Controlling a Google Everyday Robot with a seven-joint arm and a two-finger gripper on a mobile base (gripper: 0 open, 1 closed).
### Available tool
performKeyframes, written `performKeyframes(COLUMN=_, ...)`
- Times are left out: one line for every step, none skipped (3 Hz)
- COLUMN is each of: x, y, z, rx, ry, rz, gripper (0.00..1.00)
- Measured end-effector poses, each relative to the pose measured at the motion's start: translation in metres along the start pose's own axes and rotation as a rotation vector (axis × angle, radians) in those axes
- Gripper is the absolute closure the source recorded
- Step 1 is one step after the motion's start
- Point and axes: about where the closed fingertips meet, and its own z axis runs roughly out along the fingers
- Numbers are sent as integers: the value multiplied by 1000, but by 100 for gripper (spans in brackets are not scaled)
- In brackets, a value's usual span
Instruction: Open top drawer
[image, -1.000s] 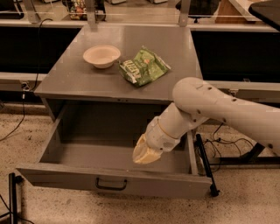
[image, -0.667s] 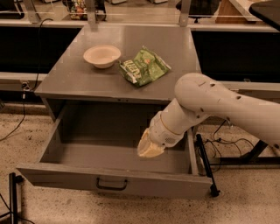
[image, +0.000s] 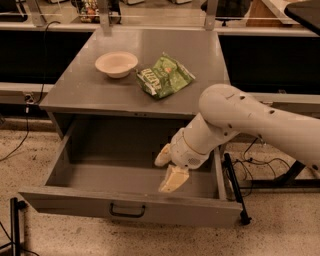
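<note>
Camera view: the top drawer sticks out toward us, long side left to right; the gripper hangs over it, fingers spread, empty.

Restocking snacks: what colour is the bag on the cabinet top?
The bag is green, camera view; the gripper hangs over the open top drawer.

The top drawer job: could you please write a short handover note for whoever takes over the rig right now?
Gripper: open, holding nothing, hanging over the inside of the top drawer, right of centre, clear of the handle.
Top drawer: pulled well out, inside looks bare.
Cabinet top: a bowl and a green snack bag, not part of the job.
Done: the drawer is open.
Left: probably only lifting the arm up and out without bumping the drawer front.
</note>
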Motion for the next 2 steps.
performKeyframes(x=0, y=0, z=0, rx=-1, ry=1, rz=-1, gripper=0)
performKeyframes(x=0, y=0, z=0, rx=-1, ry=1, rz=-1, gripper=0)
